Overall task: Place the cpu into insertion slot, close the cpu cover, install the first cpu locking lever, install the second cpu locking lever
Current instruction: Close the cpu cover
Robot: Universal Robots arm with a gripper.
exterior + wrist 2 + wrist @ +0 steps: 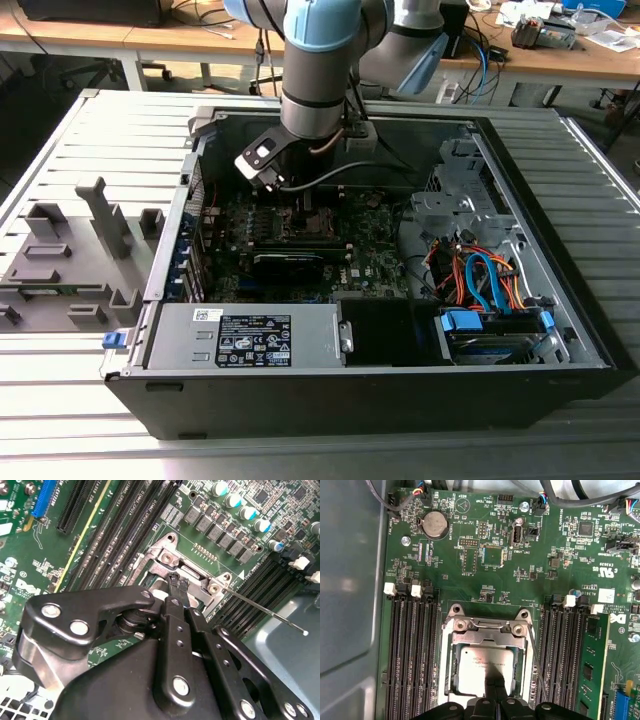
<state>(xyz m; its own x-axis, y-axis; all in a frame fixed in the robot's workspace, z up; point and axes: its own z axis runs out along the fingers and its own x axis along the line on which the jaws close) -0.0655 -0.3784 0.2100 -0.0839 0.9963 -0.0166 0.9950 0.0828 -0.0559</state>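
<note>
In the first wrist view the cpu lies with its dull silver top up inside the insertion slot on the green board. The cpu cover, a silver frame, lies down around the chip, hinged at the two screws. My gripper is shut, its two black fingertips pressed together and resting over the chip's middle. In the second wrist view the gripper tips sit just beside the cover's hinge plate. A thin wire locking lever runs along one side of the socket, and its free end sticks out unlatched.
Long black memory slots flank the socket on both sides, with one green module seated. In the exterior view the arm reaches down into the open computer case; a power supply and coloured cables lie nearby.
</note>
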